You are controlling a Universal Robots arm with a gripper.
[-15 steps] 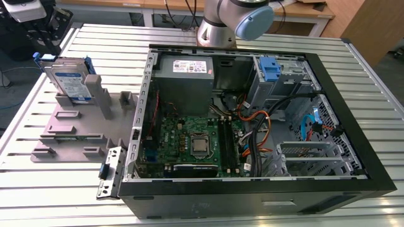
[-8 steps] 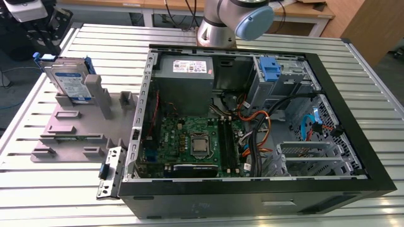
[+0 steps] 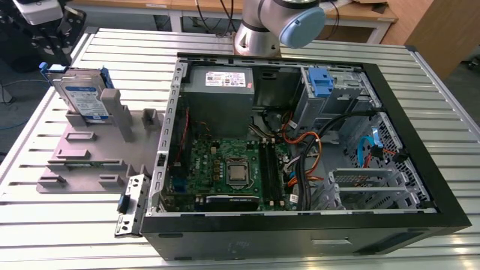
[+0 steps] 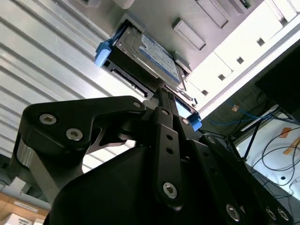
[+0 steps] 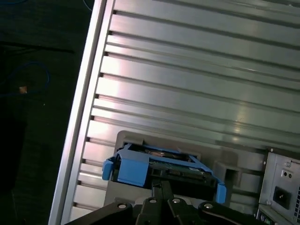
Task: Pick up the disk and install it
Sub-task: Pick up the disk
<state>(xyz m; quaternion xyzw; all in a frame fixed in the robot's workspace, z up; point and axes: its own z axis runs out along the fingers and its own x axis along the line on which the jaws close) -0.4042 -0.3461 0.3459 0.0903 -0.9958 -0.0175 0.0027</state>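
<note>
The gripper (image 3: 56, 53) hangs over the far corner of the slatted metal table (image 3: 45, 225). In the first wrist view the table's edge rail runs close past it, with dark floor beyond. Bare slats lie open around it on the other sides. The open computer case (image 3: 300, 230) sits well apart from the gripper, toward the exterior view's right. The arm (image 3: 277, 22) rises behind the case.

Directly beneath the gripper stands the disk (image 3: 81, 95). It is upright on its edge in a grey fixture (image 3: 82, 149) that lies flat on the table, and the fixture's grey posts stand just beside it. Its labelled face looks toward the exterior camera and its blue rails run along its edges.

In both wrist views the gripper's fingers (image 5: 161, 185) are drawn together into one narrow point, with nothing seen between them. That point sits at the disk's upper edge. In the second wrist view the gripper (image 4: 160, 90) meets the dark connector end of the disk (image 4: 150, 51) between its blue corners. Whether the tips touch the disk cannot be told.

Inside the case, the drive cage with its blue bracket (image 3: 320, 81) lies far from the gripper, beyond the grey power supply (image 3: 221, 95).
</note>
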